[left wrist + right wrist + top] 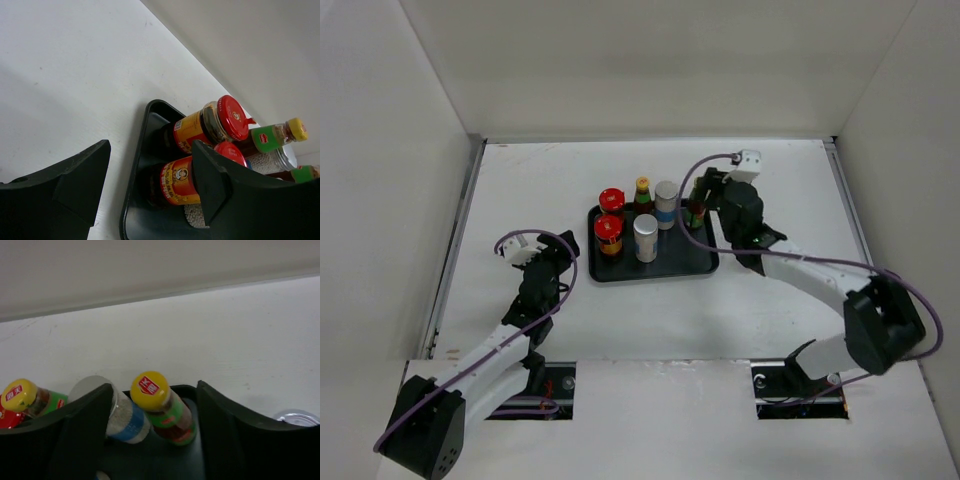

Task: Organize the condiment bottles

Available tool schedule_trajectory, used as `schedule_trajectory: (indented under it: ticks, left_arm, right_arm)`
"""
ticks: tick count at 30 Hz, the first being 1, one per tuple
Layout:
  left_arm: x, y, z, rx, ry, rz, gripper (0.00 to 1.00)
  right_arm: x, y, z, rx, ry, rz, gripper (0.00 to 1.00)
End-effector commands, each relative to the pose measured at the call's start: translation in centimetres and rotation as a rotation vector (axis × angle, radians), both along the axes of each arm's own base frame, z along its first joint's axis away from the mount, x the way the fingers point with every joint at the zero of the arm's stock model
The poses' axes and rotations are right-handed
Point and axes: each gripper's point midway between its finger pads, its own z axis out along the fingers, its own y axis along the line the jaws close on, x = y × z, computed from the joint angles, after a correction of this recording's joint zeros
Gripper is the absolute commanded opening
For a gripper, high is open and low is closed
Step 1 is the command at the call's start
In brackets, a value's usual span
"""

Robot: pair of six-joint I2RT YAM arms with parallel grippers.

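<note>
White walls close in a white table (770, 180). Near its middle, the top view shows a black tray (705, 268) carrying the condiment bottles in two short rows. Behind are a far red-lidded jar (611, 198), a yellow-capped bottle (642, 190) and a blue-banded cylinder (666, 202); in front are a near red-lidded jar (608, 232) and a plain white cylinder (646, 238). At the tray's far right corner a second yellow-capped bottle (164, 409) stands upright on the tray, half masked by the arm from above. Only the right wrist view makes its situation plain: the right tool (154, 387) is spread wide with one finger on each side of it. The right finger is close against the bottle's base, though contact cannot be judged, and the left finger is clear of it, with the blue-banded cylinder just behind. That view also catches a silvery lid (297, 417) at its lower right edge, which the top view does not show. The left tool (150, 147) is just left of the tray and apart from it, spread open with nothing between its fingers. Its wrist view faces the tray's far left corner and shows red-and-yellow labels on both jars and white grains inside a cylinder, details lost from above.
</note>
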Motion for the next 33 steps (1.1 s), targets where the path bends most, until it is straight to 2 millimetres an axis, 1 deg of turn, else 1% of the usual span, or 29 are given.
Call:
schedule_trajectory:
  ticks: [1,3,4,5,6,7,8,9,11,12,14,16,19,23,25,28,30,32,33]
  left_arm:
    - [0.1,-0.1,1.1,-0.025,-0.048,-0.007,0.65]
    - [0.1,-0.2,1.2,-0.028,-0.053,-0.013,0.65]
    - [0.1,-0.2,1.4,-0.029,-0.056,-0.013,0.65]
    - [0.1,-0.2,1.2,-0.027,-0.052,-0.013,0.65]
    - [0.1,-0.3,1.1,-0.027,-0.048,-0.015,0.65]
    - [0.2,-0.4,1.0,-0.028,-0.044,-0.017,0.65]
    - [0.2,-0.6,1.1,-0.034,-0.047,-0.023,0.65]
    - [0.2,-0.6,1.2,-0.037,-0.049,-0.026,0.65]
    - [0.3,-0.8,1.2,-0.034,-0.049,-0.029,0.65]
    - [0.2,-0.7,1.1,-0.033,-0.047,-0.028,0.65]
    - [0.2,-0.6,1.2,-0.039,-0.053,-0.026,0.65]
    - [0.1,-0.4,1.4,-0.036,-0.061,-0.022,0.65]
    - [0.1,-0.5,1.0,-0.038,-0.050,-0.025,0.65]
    - [0.3,-0.8,0.7,-0.031,-0.035,-0.031,0.66]
    - [0.3,-1.0,0.5,-0.030,-0.030,-0.040,0.66]
    - [0.3,-0.9,0.8,-0.033,-0.037,-0.037,0.66]
    - [0.3,-0.7,0.7,-0.034,-0.038,-0.034,0.66]
    - [0.2,-0.8,1.0,-0.037,-0.047,-0.037,0.66]
    - [0.2,-0.8,1.1,-0.034,-0.049,-0.034,0.66]
  right_arm:
    - [-2.6,-2.5,4.4,0.151,-0.123,-0.078,0.64]
    - [-4.4,-4.7,2.8,0.181,-0.103,-0.143,0.35]
    - [-5.2,-6.7,1.3,0.177,-0.082,-0.207,0.28]
    - [-5.7,-8.3,0.1,0.156,-0.058,-0.261,0.27]
    - [-5.9,-9.5,-0.8,0.132,-0.035,-0.297,0.27]
    - [-6.0,-10.9,-2.3,0.087,0.012,-0.339,0.30]
    - [-6.1,-11.9,-3.5,0.058,0.050,-0.366,0.37]
    - [-6.1,-12.4,-4.0,0.048,0.072,-0.382,0.45]
    - [-5.8,-12.9,-5.5,0.021,0.116,-0.407,0.72]
    - [-5.4,-13.2,-6.0,0.003,0.140,-0.414,0.83]
    - [-4.6,-13.2,-6.9,-0.014,0.170,-0.415,0.93]
    - [-3.6,-12.9,-7.6,-0.015,0.198,-0.402,0.98]
    - [-2.1,-12.4,-8.4,-0.028,0.225,-0.389,0.98]
    - [-0.5,-12.7,-9.1,-0.036,0.236,-0.401,0.96]
    - [0.0,-12.7,-9.5,-0.042,0.245,-0.397,0.90]
    - [0.1,-12.9,-9.8,-0.030,0.250,-0.397,0.79]
    - [0.2,-13.3,-10.0,-0.041,0.260,-0.410,0.78]
    - [0.3,-13.6,-9.8,-0.035,0.258,-0.419,0.70]
    - [0.2,-13.6,-9.3,-0.022,0.245,-0.423,0.67]
